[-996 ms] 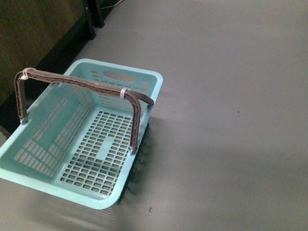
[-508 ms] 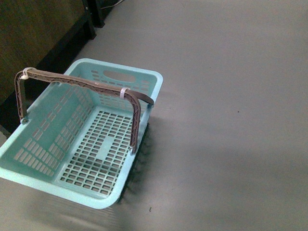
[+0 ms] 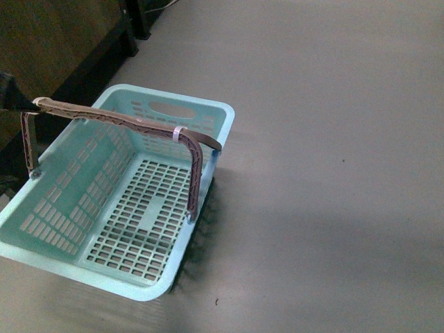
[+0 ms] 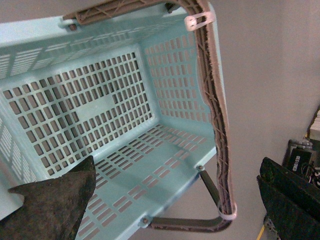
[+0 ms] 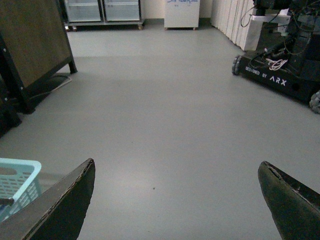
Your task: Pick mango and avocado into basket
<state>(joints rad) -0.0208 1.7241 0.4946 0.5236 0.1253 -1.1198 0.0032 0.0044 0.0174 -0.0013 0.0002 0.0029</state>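
Note:
The pale turquoise basket (image 3: pixel 208 114) stands on the grey floor at the left of the front view, with its brown arched handle (image 3: pixel 125 119) upright and nothing inside. My left gripper (image 4: pixel 177 170) is open beside the basket's long wall, near one end of the handle (image 4: pixel 215 125). One dark fingertip (image 3: pixel 8 94) shows at the front view's left edge. My right gripper (image 5: pixel 177 165) is open over bare floor, and a corner of the basket (image 5: pixel 22 172) shows beside it. The mango and the avocado are out of view.
A dark wooden board on a black frame (image 3: pixel 62 48) stands just behind the basket. In the right wrist view the same kind of board (image 5: pixel 30 45), a black ARX robot base (image 5: pixel 280 70) and white cabinets (image 5: pixel 182 12) stand further off on grey floor.
A dark fingertip of my left gripper has come into the front view at the left edge, by the handle's end. The basket has not moved.

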